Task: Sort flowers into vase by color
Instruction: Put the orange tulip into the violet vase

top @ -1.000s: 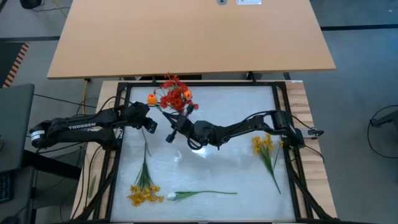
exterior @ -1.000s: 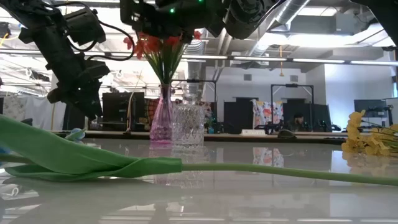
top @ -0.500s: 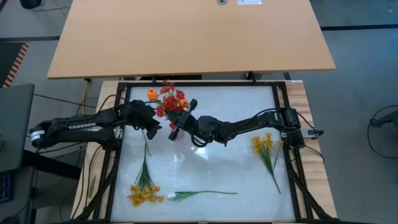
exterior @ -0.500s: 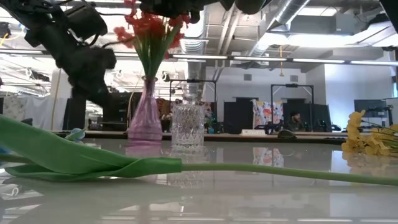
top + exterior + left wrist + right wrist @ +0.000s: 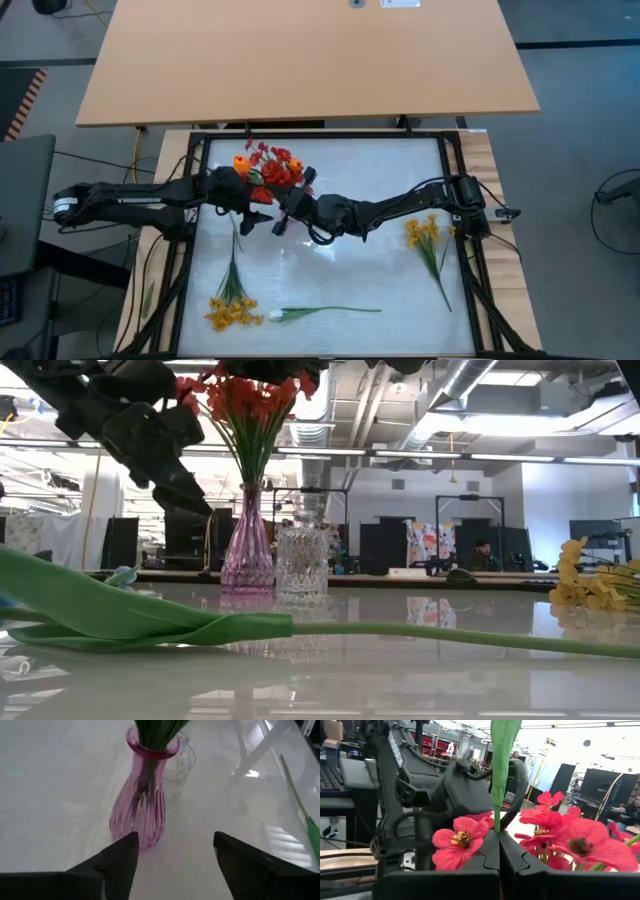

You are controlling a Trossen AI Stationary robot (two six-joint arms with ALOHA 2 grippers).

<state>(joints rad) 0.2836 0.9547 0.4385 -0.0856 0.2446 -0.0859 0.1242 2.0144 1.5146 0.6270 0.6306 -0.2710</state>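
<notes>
A pink ribbed vase [image 5: 247, 550] [image 5: 142, 795] stands on the table and holds red-pink flowers [image 5: 270, 170] [image 5: 245, 400] with an orange bud [image 5: 241, 162]. A clear cut-glass vase [image 5: 302, 560] stands beside it. My right gripper [image 5: 283, 218] [image 5: 496, 834] is shut on a green leaf among the red blooms, above the pink vase. My left gripper [image 5: 248, 195] [image 5: 175, 842] is open, low beside the pink vase on its left; whether a finger touches the vase I cannot tell. Two yellow bunches [image 5: 232, 312] [image 5: 425, 232] and a white tulip [image 5: 315, 312] lie flat on the table. My right gripper pinches a green leaf [image 5: 496, 820] of the red flower bunch between its two shut fingers. The leaf rises out of the fingertips, with red blooms [image 5: 457, 842] on both sides. The arm reaches in from the table's right. The bunch's stems stand in the pink vase.
The white tulip's broad leaf [image 5: 120, 615] and long stem [image 5: 450, 638] lie across the near part of the table. Yellow blossoms [image 5: 590, 585] lie at the right side. A dark frame [image 5: 190, 200] borders the white work surface. A wooden table [image 5: 300, 60] stands beyond the far edge.
The pink vase with its red flowers has slid toward the table's near edge and stays upright. My right gripper kept shut on the bunch and rose slightly. My left gripper moved right, closer to the vase.
</notes>
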